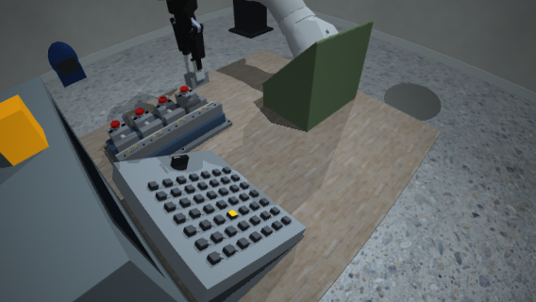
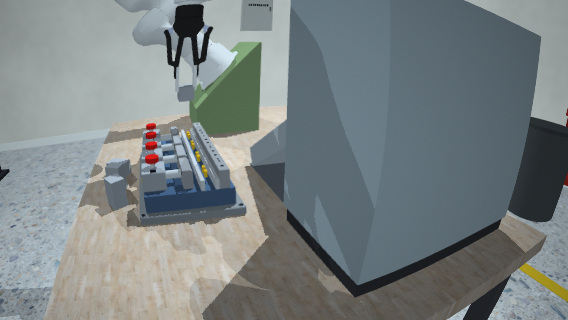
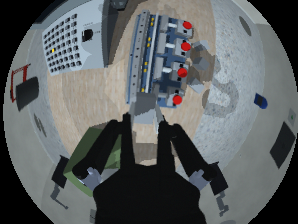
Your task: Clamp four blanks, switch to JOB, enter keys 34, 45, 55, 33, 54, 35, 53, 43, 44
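Seen from the top, the gripper (image 1: 196,75) hangs at about eleven o'clock of the frame, its jaws closed partway on a grey blank (image 1: 196,77) held in the air just above the far end of the vise fixture (image 1: 189,129). Four red valve knobs (image 1: 184,89) run along the fixture's far side. At six o'clock sits the keypad (image 1: 264,236), one key (image 1: 232,213) lit yellow, with the black selector (image 1: 179,161) at its top edge. A green wedge (image 1: 326,80) stands at one o'clock. From the exterior, the blank (image 2: 185,93) hangs clear above the fixture (image 2: 190,200), two more grey blanks (image 2: 116,190) rest on the table (image 2: 150,270) at nine o'clock of it, and the big cabinet (image 2: 400,140) fills the right side. In the wrist view, the fingers point toward twelve o'clock at the fixture (image 3: 143,50); the held blank (image 3: 145,119) shows between them.
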Robot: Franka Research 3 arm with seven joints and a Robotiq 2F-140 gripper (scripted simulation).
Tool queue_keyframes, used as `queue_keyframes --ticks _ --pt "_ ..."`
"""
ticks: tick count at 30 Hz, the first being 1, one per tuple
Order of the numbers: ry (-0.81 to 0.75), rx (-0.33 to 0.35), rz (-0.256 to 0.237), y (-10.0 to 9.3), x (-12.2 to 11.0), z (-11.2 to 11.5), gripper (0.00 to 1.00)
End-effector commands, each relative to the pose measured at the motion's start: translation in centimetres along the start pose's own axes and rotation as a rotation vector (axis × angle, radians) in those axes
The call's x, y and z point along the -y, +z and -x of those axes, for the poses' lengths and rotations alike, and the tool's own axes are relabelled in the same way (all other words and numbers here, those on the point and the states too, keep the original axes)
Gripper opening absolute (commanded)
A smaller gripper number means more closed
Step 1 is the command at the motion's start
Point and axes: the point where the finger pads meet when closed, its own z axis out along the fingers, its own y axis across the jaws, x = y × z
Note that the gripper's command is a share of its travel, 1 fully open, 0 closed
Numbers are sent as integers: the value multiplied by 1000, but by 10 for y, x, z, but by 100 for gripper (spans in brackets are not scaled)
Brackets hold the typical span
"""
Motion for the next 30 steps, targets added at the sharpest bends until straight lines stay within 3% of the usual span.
queue_keyframes --ticks 1,30 --pt "7 -8 -1 -2 1 -3 0" --pt "12 -7 -1 -4 2 -6 0"
